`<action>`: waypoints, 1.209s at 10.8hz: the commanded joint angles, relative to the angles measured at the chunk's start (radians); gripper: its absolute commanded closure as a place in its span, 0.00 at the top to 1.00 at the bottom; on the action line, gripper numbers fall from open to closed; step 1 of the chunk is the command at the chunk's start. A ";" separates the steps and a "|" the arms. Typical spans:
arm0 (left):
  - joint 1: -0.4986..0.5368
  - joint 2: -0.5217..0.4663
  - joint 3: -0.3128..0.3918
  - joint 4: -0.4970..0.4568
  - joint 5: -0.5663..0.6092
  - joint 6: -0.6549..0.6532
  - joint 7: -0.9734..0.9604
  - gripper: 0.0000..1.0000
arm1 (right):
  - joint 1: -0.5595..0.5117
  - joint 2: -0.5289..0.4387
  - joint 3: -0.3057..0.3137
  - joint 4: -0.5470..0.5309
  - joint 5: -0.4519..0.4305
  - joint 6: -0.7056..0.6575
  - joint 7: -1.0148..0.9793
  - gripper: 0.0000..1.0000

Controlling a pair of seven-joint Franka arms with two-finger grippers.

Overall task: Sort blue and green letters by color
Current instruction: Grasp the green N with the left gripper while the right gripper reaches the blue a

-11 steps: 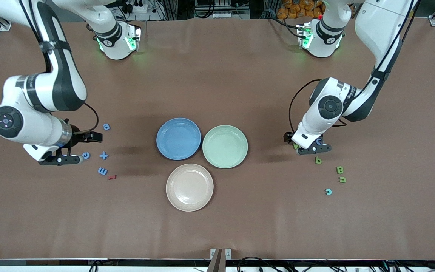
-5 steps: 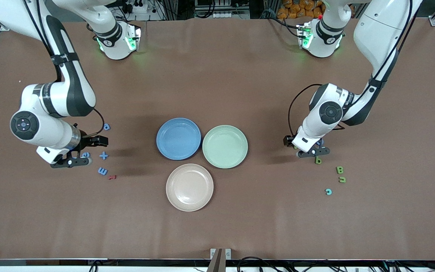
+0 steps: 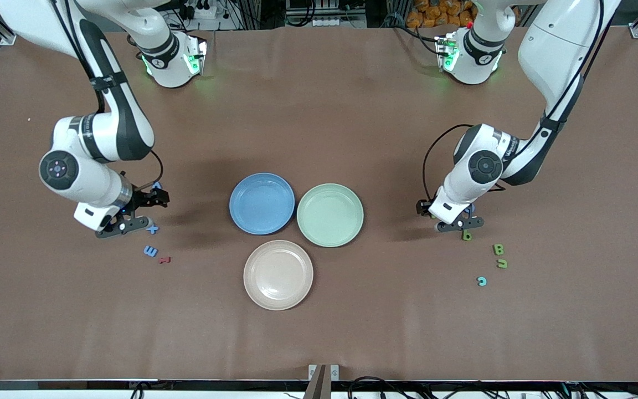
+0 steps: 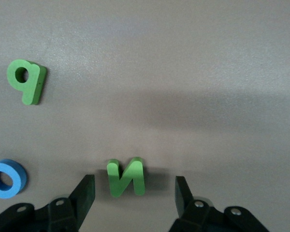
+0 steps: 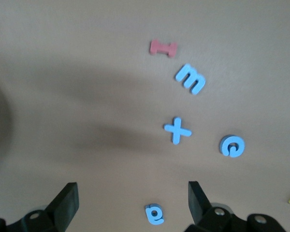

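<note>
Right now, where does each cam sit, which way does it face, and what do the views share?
Front: high across the table, facing both bases; shows both arms, blue plate, green plate, beige plate.
Left wrist: on the left arm, looking down past its open fingers at the green N between them.
Right wrist: on the right arm, looking down past its open fingers at the blue plus.
Shared: green b in front and left wrist; blue E in front and right wrist.

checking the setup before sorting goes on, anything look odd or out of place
Mostly tidy. The green N lies flat between the left claw's open fingers, and the green q lies flat too. A red letter sits among the blue ones, matching neither color. All three plates are empty.
</note>
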 commanded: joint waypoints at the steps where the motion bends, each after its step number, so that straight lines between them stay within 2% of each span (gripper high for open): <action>1: 0.021 0.014 0.000 0.001 0.058 0.022 -0.026 0.73 | -0.011 -0.176 0.001 -0.266 0.004 0.114 -0.093 1.00; 3: 0.033 0.020 0.000 0.001 0.066 0.028 -0.025 0.66 | -0.037 -0.180 0.001 -0.297 0.004 0.118 -0.214 1.00; 4: 0.031 0.020 -0.002 0.001 0.066 0.028 -0.026 0.59 | -0.039 -0.180 0.001 -0.312 0.004 0.121 -0.231 1.00; 5: 0.031 0.022 -0.002 0.002 0.066 0.028 -0.030 0.57 | -0.037 -0.178 0.001 -0.337 0.004 0.147 -0.239 1.00; 7: 0.027 0.028 -0.002 0.005 0.066 0.028 -0.033 0.57 | -0.030 -0.160 0.000 -0.410 0.003 0.300 -0.268 1.00; 9: 0.021 0.029 -0.002 0.007 0.066 0.028 -0.036 0.48 | -0.042 -0.099 0.000 -0.420 0.003 0.390 -0.351 1.00; 10: 0.019 0.031 -0.002 0.009 0.066 0.028 -0.034 0.42 | -0.062 -0.086 -0.002 -0.425 0.003 0.405 -0.368 1.00; 13: 0.021 0.025 -0.003 0.010 0.066 0.028 -0.036 0.01 | -0.132 -0.030 -0.002 -0.440 0.003 0.478 -0.446 1.00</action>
